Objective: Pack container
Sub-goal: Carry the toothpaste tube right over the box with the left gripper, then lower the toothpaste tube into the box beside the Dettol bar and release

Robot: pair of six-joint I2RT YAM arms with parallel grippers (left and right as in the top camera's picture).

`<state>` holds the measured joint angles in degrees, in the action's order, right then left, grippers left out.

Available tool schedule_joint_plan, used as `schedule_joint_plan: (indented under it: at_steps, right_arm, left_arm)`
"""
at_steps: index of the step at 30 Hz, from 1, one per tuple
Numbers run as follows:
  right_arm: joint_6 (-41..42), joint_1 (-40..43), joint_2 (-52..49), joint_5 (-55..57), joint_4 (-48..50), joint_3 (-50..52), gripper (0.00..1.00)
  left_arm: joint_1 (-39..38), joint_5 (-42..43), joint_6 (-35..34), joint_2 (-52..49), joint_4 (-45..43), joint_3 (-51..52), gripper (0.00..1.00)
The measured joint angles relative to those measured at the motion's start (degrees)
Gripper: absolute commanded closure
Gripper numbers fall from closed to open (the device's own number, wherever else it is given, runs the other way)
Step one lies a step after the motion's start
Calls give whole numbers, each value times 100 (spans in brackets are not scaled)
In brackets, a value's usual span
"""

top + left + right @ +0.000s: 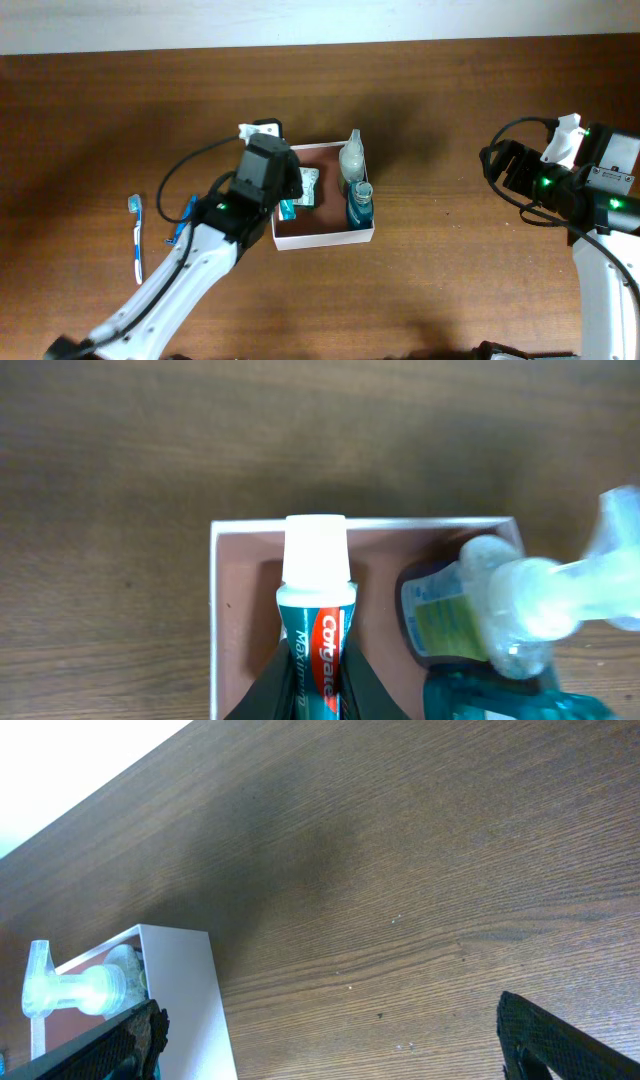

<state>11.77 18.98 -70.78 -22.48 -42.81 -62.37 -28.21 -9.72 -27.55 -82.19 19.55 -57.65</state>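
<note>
The container (322, 240) is a square white-walled box with a reddish-brown floor, at the table's middle. My left gripper (284, 196) is over its left part, shut on a teal and red Colgate toothpaste tube (318, 628) with a white cap, held well above the floor of the container (214, 620). My jaws (318, 695) clamp the tube's body. A clear pump bottle (352, 160) and a blue bottle (360, 206) stand along the right wall, with a small sachet (308, 187) to their left. My right gripper (500, 166) is open and empty, well right of the container (185, 995).
A blue and white toothbrush (136, 236) and a second blue item (184, 220) lie on the wooden table left of my left arm. The pump bottle (525, 595) and blue bottle (500, 698) crowd the container's right side. The pump bottle (75, 990) also shows in the right wrist view.
</note>
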Motion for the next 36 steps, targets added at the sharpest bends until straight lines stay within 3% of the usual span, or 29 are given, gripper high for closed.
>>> schedule_joint_plan:
  at_steps: [25,36]
  right_arm:
    - [2,0,0,0,0,0,2]
    - [0,0,0,0,0,0,2]
  left_arm:
    - [-234,0,-103,-942,-240,0,85]
    - [-289,-4,-122,-942,-199,0,73]
